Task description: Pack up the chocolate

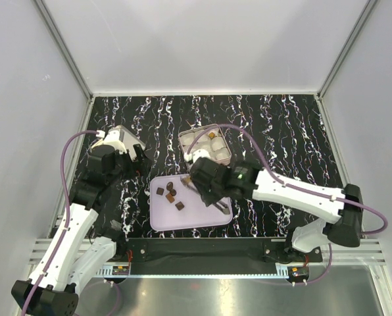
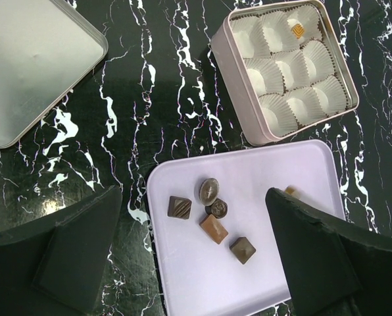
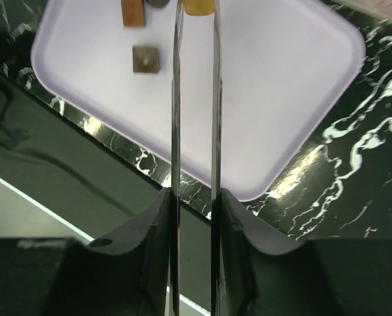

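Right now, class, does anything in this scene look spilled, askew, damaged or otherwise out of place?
Nothing stands out. The tin sits flat, its paper cups upright, one holding an orange-tan piece. The loose chocolates all lie on the tray, none spilled off it. The lid lies flat beside.

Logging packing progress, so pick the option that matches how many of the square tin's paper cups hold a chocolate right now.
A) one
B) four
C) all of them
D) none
A: the left wrist view shows a single orange-tan chocolate sitting in one cup of the square tin, while all its other paper cups show only white paper.
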